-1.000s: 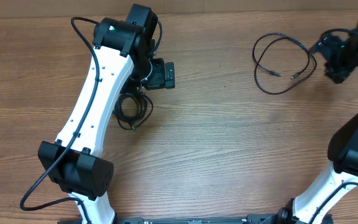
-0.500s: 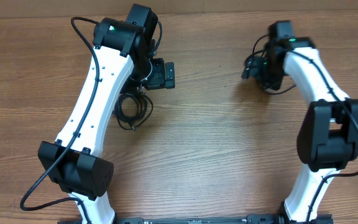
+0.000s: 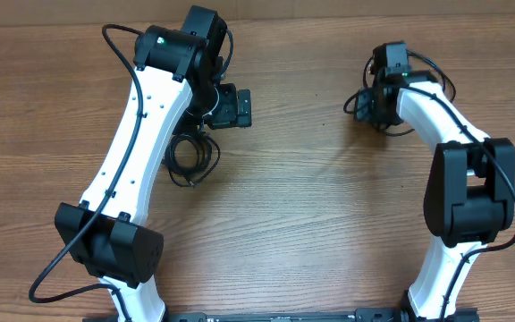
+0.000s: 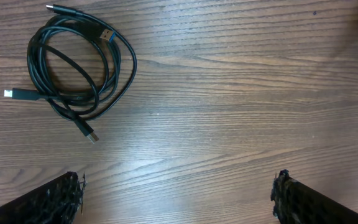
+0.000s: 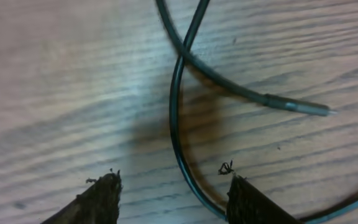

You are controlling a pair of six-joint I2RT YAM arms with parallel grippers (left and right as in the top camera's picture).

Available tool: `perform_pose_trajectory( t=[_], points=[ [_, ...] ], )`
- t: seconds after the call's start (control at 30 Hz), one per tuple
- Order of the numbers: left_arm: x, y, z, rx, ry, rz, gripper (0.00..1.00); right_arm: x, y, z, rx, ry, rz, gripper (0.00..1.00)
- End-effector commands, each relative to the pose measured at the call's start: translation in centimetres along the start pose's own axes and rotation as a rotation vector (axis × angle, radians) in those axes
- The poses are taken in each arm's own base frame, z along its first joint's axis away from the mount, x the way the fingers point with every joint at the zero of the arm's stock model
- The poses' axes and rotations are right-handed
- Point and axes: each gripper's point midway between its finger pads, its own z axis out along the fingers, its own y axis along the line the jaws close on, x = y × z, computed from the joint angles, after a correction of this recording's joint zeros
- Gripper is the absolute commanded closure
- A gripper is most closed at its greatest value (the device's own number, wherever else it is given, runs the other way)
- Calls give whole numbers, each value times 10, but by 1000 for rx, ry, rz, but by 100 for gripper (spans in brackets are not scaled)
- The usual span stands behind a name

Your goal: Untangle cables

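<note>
A small coiled bundle of black cables (image 3: 192, 156) (image 4: 73, 68) lies on the table (image 3: 311, 224), its plug ends sticking out. My left gripper (image 3: 233, 107) (image 4: 176, 193) hangs wide open beside the bundle, with only bare wood between its fingers. A looser cable loop (image 3: 390, 131) lies at the back right, mostly hidden under my right arm. My right gripper (image 3: 365, 105) (image 5: 173, 186) is low over that loop with its jaws apart. One strand (image 5: 178, 124) runs between the fingers, close to the right finger (image 5: 253, 202) and not pinched. A metal-tipped plug end (image 5: 297, 107) lies just ahead.
Both white arms reach in from the near edge, with their own thicker black cables (image 3: 79, 246) running along them. The table's far edge (image 3: 329, 12) lies just behind both grippers.
My right arm has swung in from the right edge and come down over the loose loop, and its jaws have narrowed. The left arm and the bundle have not moved.
</note>
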Motion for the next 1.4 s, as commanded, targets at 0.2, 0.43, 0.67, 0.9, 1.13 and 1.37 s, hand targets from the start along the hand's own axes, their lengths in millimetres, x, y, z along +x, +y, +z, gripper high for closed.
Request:
perform_pose_trajectory(
  t=[0.2, 0.43, 0.67, 0.9, 1.13, 1.37],
  points=[
    [0, 0, 4, -11, 9, -7, 0, 16, -16, 21, 27, 4, -50, 44],
    [0, 0, 4, -11, 9, -7, 0, 3, -39, 23, 39, -45, 3, 84],
    [5, 0, 5, -17, 25, -6, 0, -49, -78, 14, 59, -235, 96, 96],
    [3, 0, 5, -15, 19, -5, 0, -102, -100, -9, 65, -430, 143, 96],
    [1, -1, 5, -11, 12, -5, 0, -163, -115, -76, 71, -553, 168, 93],
    [-1, -2, 5, -7, 3, -10, 0, -185, -116, -113, 69, -592, 169, 19]
  ],
)
